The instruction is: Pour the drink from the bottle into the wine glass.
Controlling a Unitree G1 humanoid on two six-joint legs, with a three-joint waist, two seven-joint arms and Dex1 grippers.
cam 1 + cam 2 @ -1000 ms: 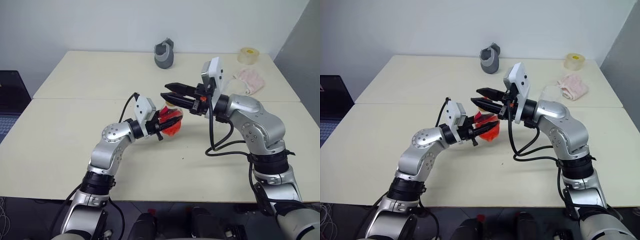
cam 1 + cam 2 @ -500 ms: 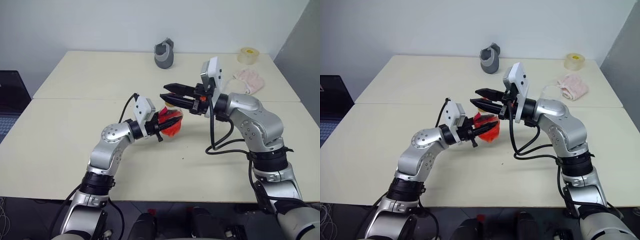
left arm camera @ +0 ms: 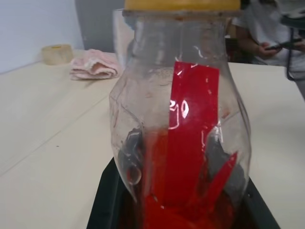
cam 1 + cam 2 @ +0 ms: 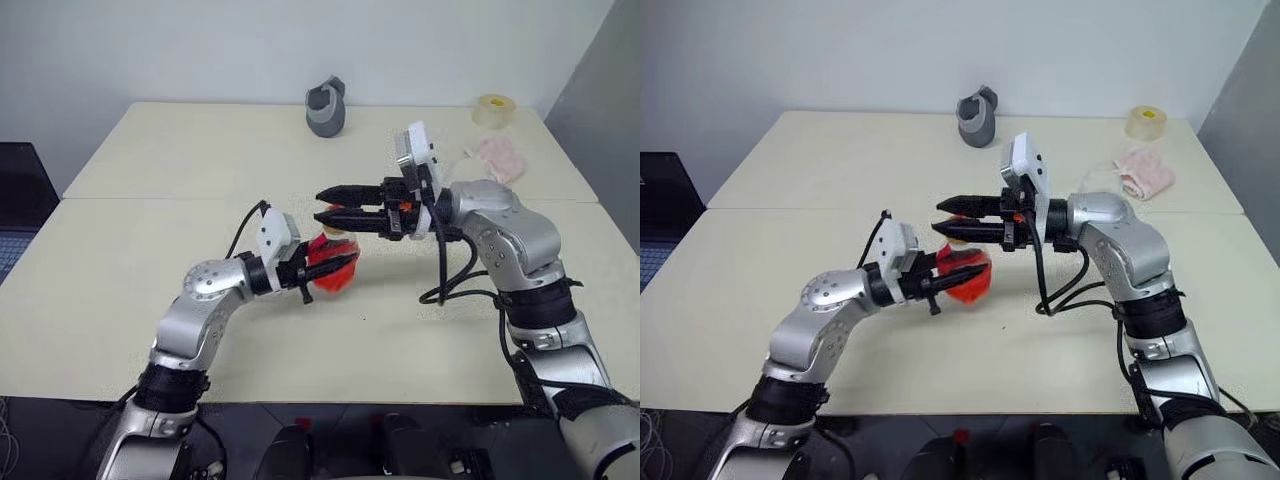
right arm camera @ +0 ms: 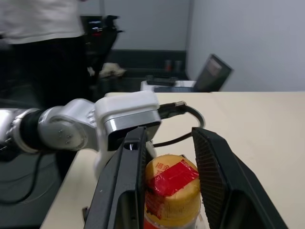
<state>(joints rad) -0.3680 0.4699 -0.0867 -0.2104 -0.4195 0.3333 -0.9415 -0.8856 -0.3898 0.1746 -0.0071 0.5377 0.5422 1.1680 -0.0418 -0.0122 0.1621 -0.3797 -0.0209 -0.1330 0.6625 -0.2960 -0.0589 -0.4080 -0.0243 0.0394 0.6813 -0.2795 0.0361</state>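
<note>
Mid-table, left gripper [image 4: 335, 266] clamps the bottle [image 4: 328, 262]; right gripper [image 5: 169, 183], closed on the cap [image 5: 171, 183], is twisting it.

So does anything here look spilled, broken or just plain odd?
Nothing spilled or broken. The left claw grips the bottle upright above the table; the right claw straddles its yellow cap, which is on. Nothing odd: the wine glass stands by the pink cloth.
</note>
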